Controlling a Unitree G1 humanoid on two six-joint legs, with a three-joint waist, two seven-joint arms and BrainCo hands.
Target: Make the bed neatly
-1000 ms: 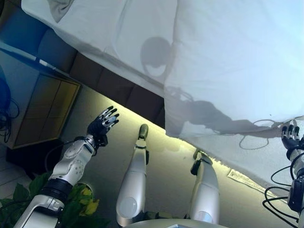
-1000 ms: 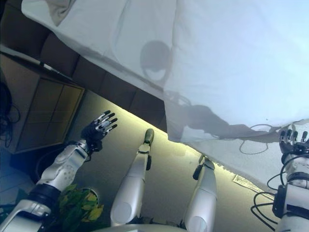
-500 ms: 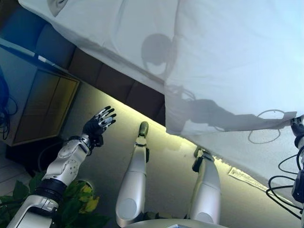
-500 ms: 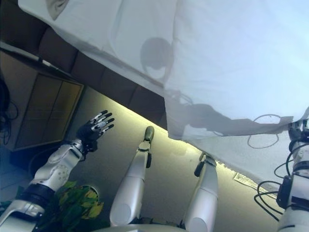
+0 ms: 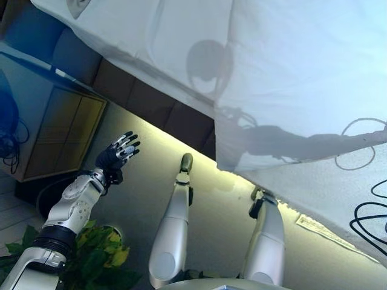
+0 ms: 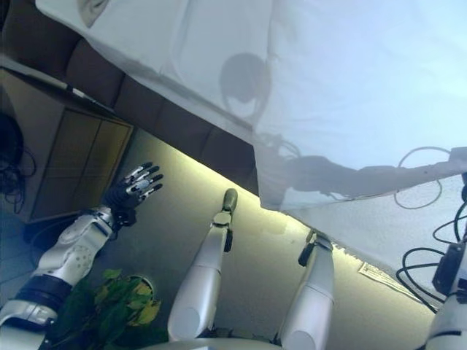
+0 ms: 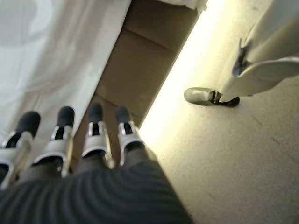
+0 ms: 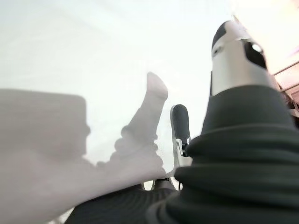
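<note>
White duvet (image 5: 290, 78) spread over most of the bed, its edge hanging past the bed's side, so probably mid-job. Right hand (image 8: 233, 60) possibly caught in the cloth, can't tell its grip. Left hand (image 5: 116, 153) fingers straight, empty, off near the dark bed base (image 5: 151, 103). No readable writing

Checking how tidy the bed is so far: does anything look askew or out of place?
Yes. The white duvet hangs off the bed's side at a slant, its corner drooping toward the floor. The left hand is off it, fingers straight.
</note>
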